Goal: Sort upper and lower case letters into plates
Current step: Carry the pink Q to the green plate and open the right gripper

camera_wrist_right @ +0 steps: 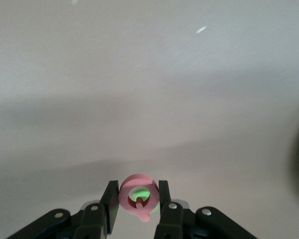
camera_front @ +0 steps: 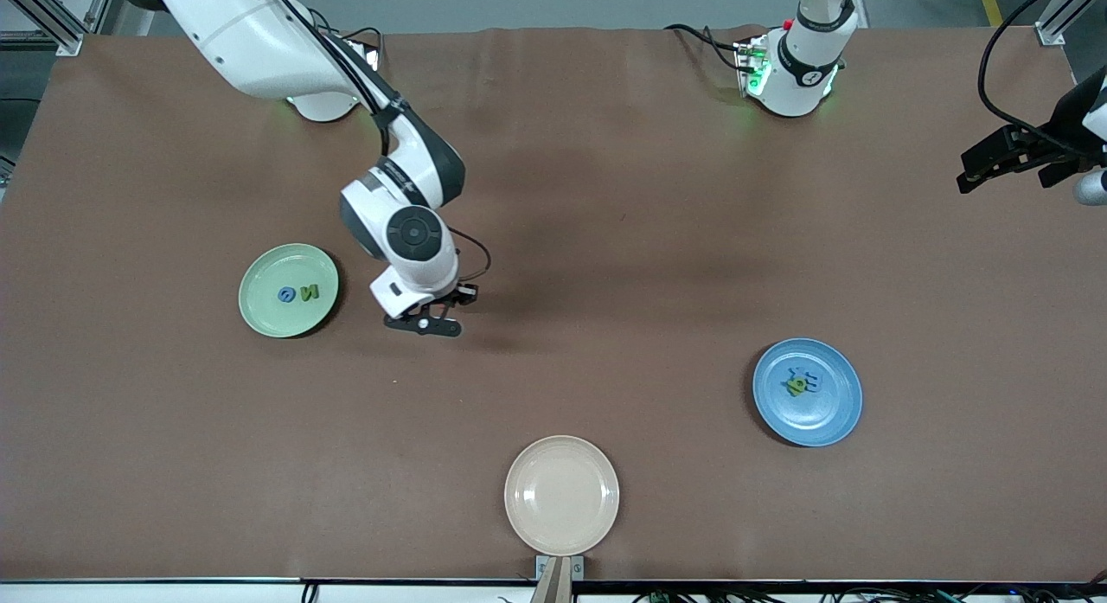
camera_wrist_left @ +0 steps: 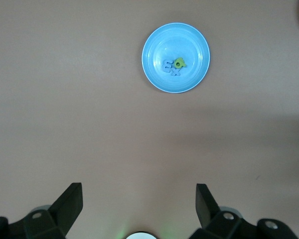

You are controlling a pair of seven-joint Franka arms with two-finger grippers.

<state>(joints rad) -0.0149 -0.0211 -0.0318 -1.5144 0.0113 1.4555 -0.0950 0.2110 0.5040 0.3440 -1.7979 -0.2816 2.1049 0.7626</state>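
My right gripper (camera_front: 424,323) hangs over bare table beside the pale green plate (camera_front: 266,271) and is shut on a light pink letter (camera_wrist_right: 138,195), a ring with a small tail, pinched upright between its fingers (camera_wrist_right: 109,199). A blue letter (camera_front: 285,295) and a green letter (camera_front: 309,292) lie on the green plate. The blue plate (camera_front: 832,413) at the left arm's end holds a small cluster of blue and green letters (camera_front: 800,382). In the left wrist view the blue plate (camera_wrist_left: 159,40) and its letters (camera_wrist_left: 173,66) show well ahead of my left gripper (camera_wrist_left: 139,193), which is open and holds nothing.
A beige plate (camera_front: 562,465) with nothing on it sits at the table's edge nearest the front camera. My left gripper (camera_front: 982,169) waits high by the table's edge at the left arm's end. Brown tabletop lies between the plates.
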